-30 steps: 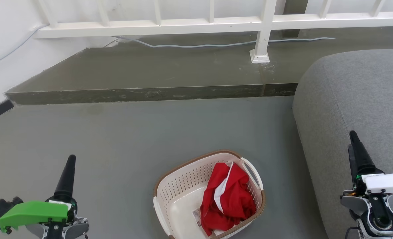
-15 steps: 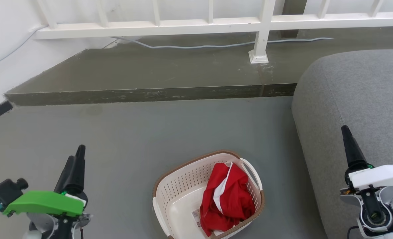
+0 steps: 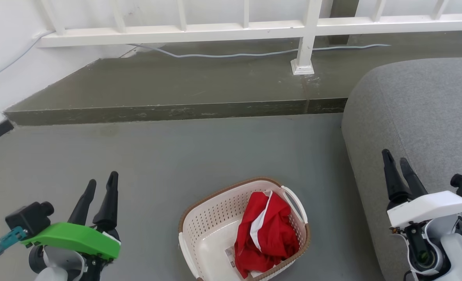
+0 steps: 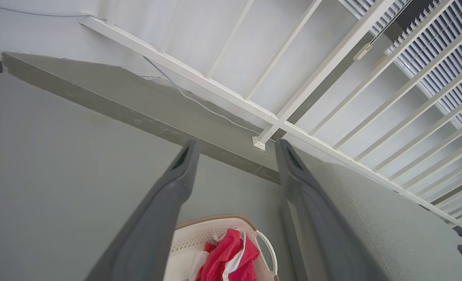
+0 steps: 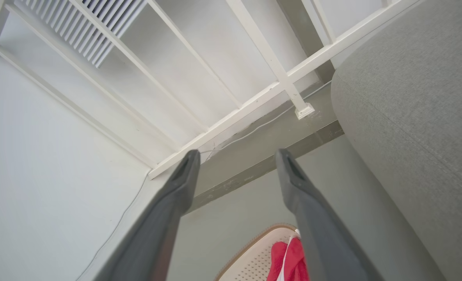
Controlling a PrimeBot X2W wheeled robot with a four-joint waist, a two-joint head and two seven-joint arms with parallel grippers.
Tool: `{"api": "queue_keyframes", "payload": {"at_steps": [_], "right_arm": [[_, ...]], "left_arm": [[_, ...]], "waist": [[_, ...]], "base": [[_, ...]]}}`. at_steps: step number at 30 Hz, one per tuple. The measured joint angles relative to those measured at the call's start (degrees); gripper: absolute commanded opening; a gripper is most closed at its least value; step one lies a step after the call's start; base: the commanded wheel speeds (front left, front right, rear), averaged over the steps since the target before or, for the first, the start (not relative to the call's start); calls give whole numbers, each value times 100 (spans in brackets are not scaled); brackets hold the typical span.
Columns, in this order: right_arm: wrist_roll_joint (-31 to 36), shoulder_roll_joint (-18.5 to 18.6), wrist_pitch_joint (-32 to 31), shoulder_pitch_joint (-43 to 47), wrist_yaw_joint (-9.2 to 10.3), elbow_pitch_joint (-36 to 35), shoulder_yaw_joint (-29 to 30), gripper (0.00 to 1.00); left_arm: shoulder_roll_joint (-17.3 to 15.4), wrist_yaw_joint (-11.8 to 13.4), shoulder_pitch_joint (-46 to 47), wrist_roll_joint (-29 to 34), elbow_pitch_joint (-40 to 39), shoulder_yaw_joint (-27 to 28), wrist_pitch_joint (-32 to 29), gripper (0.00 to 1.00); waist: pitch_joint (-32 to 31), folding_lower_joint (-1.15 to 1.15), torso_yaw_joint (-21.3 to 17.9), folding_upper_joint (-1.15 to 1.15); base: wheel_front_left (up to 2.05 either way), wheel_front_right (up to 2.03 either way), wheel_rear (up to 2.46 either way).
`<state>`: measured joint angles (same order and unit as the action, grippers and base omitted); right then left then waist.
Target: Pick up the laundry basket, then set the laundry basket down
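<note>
Basket: laundry basket (image 3: 209, 226) sat on floor (image 3: 176, 156), bottom centre of head view, holding red cloth (image 3: 266, 234) | Grippers: left gripper (image 3: 103, 178) lower left, right gripper (image 3: 394, 156) lower right, both parted, empty | Relation: basket between them, handles toward each side, untouched.

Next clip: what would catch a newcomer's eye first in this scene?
The crumpled red and white garment stands out most, lying in the cream-white perforated plastic laundry basket with a brown rim, on the grey floor at bottom centre of the head view. To either side and apart from it, the left tool and right tool are raised with fingers open, the right one in front of a grey fabric sofa.
</note>
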<state>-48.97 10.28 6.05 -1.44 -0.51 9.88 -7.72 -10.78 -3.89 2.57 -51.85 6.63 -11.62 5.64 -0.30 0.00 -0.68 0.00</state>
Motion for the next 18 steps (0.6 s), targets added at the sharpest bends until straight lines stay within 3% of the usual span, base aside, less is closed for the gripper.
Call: {"api": "queue_keyframes", "payload": {"at_steps": [18], "right_arm": [[1466,31,346,29,294,-26,-409,100]], "left_arm": [[-89,407,3,1438,-90,-522,348,100]], "waist": [[-8,0,-28,0]], "base": [[0,0,0]]}}
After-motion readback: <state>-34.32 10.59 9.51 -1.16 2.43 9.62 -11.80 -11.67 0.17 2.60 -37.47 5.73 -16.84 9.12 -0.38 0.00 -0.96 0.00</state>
